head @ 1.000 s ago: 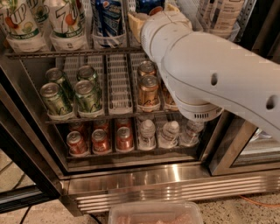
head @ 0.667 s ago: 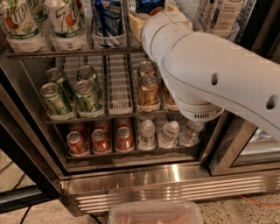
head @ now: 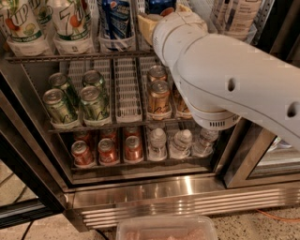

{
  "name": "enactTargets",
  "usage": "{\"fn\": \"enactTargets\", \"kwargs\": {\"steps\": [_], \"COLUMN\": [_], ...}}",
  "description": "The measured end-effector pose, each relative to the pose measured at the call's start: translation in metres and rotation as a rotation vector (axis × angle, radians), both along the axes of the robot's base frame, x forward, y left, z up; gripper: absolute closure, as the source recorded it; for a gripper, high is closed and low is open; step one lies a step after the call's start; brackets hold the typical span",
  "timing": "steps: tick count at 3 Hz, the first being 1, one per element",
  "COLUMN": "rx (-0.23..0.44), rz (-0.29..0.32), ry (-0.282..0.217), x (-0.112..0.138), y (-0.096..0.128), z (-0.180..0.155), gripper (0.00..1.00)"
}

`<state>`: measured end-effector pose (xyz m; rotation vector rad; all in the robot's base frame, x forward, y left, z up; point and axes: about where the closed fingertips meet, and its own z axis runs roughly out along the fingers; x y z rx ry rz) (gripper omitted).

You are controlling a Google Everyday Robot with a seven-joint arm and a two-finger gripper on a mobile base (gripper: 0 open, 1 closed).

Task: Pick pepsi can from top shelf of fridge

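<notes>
The pepsi can (head: 158,5) is standing at the back-right of the top shelf (head: 70,57) of the fridge (head: 154,197), and only its dark blue upper body is showing at the top edge of the view. The pincer (head: 155,19) is sitting right against the pepsi can, just below and in front of it. The bulky white arm (head: 225,79) is trailing away to the right and below. The pincer has just shut, but whether it is holding the can, I cannot tell, since the wrist is covering that spot.

The main risk is coming from crowding. A streaked blue can (head: 115,21) is standing just left of the pepsi can, so a sideways drift is likely to knock it over or to close on the wrong can. The shelf edge is lying below the pepsi can, so a low pull-out is risking a catch on the wire. A loose hold may be letting the can tip toward the copper cans (head: 158,96) on the rack beneath the pepsi can. The arm is also hiding the contact, so any slip is going unseen.

Against the earlier frames, nothing is visibly changing: the arm and the cans around the pepsi can are keeping the same places.
</notes>
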<state>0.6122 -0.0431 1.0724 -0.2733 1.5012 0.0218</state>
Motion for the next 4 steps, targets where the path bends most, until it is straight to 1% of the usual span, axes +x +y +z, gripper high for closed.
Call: {"fn": "enactTargets", "kwargs": {"steps": [1, 2, 3, 4], "rx": [-0.002, -0.004, -0.005, -0.001], "rz": [0.012, 0.032, 0.037, 0.041], "ry": [0.010, 0.030, 0.036, 0.057], "x": [-0.0028, -0.0060, -0.0061, -0.0064], "y": [0.0004, 0.0000, 0.0002, -0.0020], "z": [0.0010, 0.0011, 0.0018, -0.0014], "gripper": [1.00, 1.00, 1.00, 1.00]}}
